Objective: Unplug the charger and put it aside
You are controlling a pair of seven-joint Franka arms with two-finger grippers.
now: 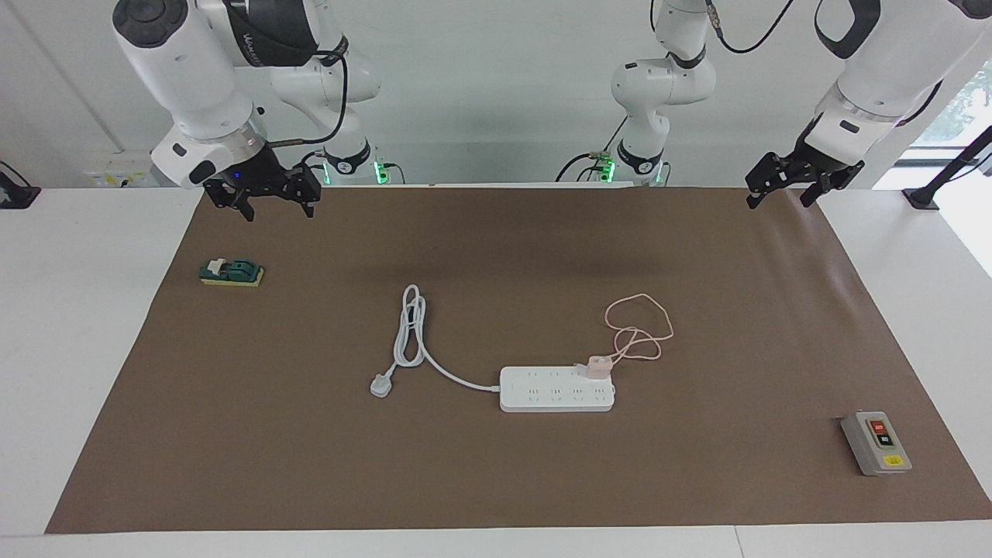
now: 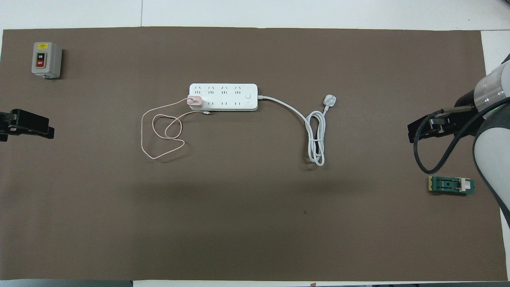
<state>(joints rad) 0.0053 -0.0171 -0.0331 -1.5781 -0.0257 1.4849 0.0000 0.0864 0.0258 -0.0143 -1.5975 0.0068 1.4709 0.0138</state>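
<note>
Nothing's really happening yet, I'm only lining up the first step: going in for the charger (image 1: 597, 366). It's sitting plugged into the white power strip (image 1: 556, 390), in the end socket toward the left arm's end of the surface, so the unplugging isn't done and neither is the setting aside.

Both pincers are hanging up in the air with nothing in them. The left pincer (image 1: 778, 200) is standing wide over the edge of the brown mat (image 1: 496, 480) at its own arm's end. The right pincer (image 1: 277, 208) is gaping too, over the middle of the mat's side at the right arm's end, and I'm treating that arm as waiting.

On the overhead view the charger is lying at roughly 3 o'clock from the left pincer (maybe a hair toward 2), well apart from it. From the right pincer it's at 9 o'clock and even further off, with the strip's thick white cord (image 1: 418, 341) in between.

So I'm reckoning the left arm is taking this one. The next move calls for swinging it over the cube, dropping down and pinching the sides. The thin pink cable (image 1: 639, 329) is looping at 12 o'clock from the plug on the facing view, so I'm minding not to snag it. The strip might lift with the pull.
</note>
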